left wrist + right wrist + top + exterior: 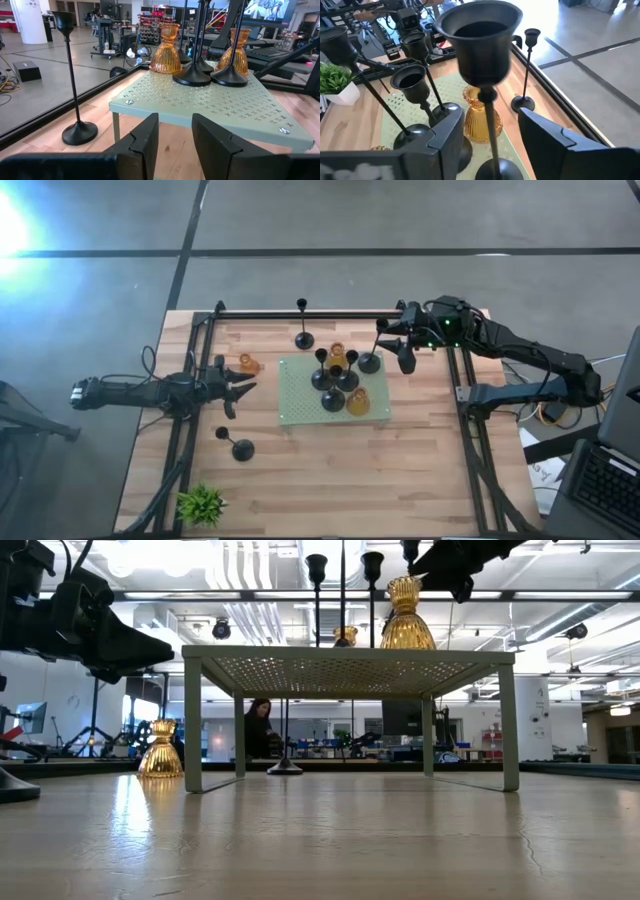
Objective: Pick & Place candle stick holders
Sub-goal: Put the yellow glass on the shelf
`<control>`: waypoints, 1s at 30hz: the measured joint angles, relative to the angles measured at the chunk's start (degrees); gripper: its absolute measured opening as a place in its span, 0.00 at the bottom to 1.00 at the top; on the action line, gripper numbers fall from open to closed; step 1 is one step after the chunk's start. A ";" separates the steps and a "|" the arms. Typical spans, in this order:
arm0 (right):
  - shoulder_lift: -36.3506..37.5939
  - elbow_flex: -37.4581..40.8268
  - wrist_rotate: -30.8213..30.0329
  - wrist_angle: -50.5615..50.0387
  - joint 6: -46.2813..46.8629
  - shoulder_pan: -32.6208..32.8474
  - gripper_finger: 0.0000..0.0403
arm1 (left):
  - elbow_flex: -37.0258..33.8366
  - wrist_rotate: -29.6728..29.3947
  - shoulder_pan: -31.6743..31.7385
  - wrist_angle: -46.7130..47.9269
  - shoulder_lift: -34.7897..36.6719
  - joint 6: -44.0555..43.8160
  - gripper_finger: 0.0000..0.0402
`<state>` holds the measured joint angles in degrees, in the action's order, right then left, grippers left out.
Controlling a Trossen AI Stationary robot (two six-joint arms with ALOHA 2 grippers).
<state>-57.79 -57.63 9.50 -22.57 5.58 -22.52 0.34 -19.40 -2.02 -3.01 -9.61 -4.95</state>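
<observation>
A pale green perforated metal mat (300, 395) on four thin legs stands mid-table on the light wood-plank table (330, 480), its flat top punched with small cross-shaped holes. Crowded on it are several matte black candle stick holders (335, 385) with round domed bases, thin straight stems and small flared cups, together with two squat amber glass holders (357, 402), ribbed and bell-shaped, glossy and translucent. The right gripper (382, 340) hovers at the mat's far right corner, its two dark blocky fingers standing apart on either side of the stem of a tall black holder (485, 65), touching it on neither side as far as the right wrist view shows; this holder's base (369, 363) sits at the mat's edge. Another tall black holder (303, 338) stands alone on the wood beyond the mat, and one more black holder (241, 448) rests nearer the front left. A single amber holder (247, 364) sits on the wood just by the left gripper (245, 387), whose fingers are partly spread and hold nothing, pointed toward the mat. A small green leafy plant (201, 504) stands at the front left corner.
</observation>
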 joint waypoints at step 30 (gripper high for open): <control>41.52 34.73 4.15 6.09 7.80 4.68 0.19 | 0.00 0.00 0.00 0.00 -0.01 0.00 0.30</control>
<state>-16.27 -22.89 13.65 -16.47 13.38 -17.85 0.34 -19.40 -2.02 -3.01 -9.63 -4.95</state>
